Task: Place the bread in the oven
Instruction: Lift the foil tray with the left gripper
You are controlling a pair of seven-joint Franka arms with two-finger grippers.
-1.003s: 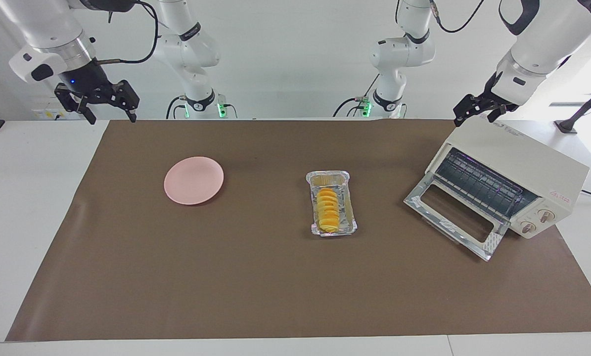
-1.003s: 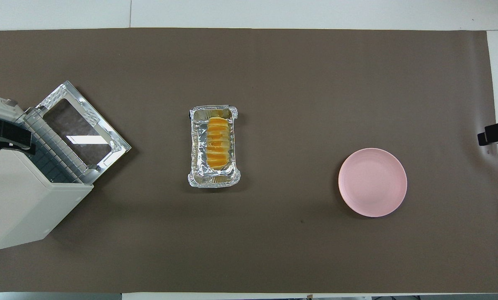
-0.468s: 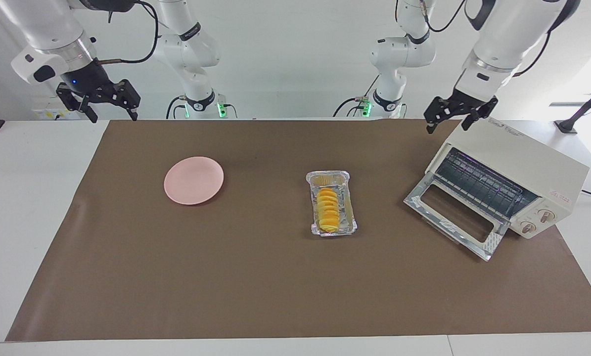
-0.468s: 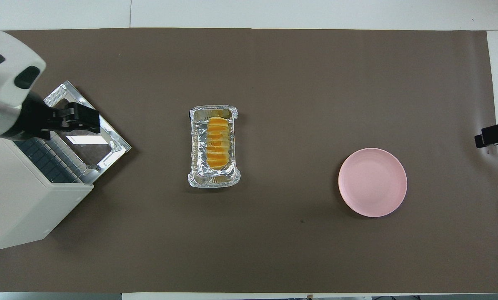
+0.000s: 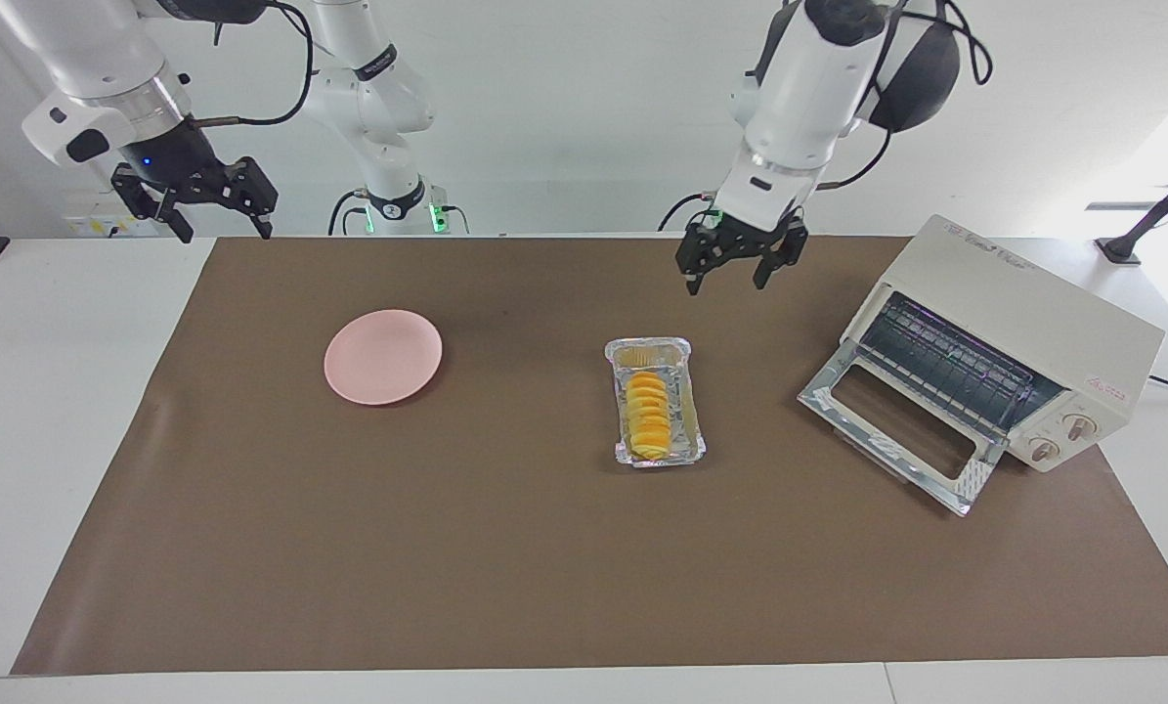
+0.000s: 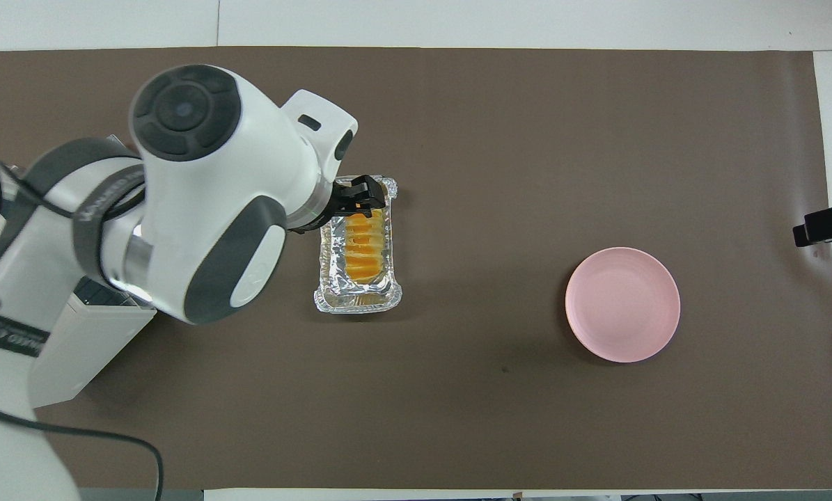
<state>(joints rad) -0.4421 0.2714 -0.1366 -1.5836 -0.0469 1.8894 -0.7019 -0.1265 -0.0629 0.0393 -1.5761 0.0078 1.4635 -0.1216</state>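
Approach step: left end effector (image 5: pixel 738 262) high over the mat near the bread (image 5: pixel 648 415), fingers spread, empty. Next: descend onto loaf, grip, carry to oven (image 5: pixel 1004 357). Right end effector (image 5: pixel 214 209) waiting, open.

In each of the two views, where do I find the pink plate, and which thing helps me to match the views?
Facing view: the pink plate lies left of centre, level with the foil tray.
Overhead view: the pink plate lies right of centre, toward the right arm's end of the table.
Shared landmark: the foil tray holding the bread, near the middle in both.
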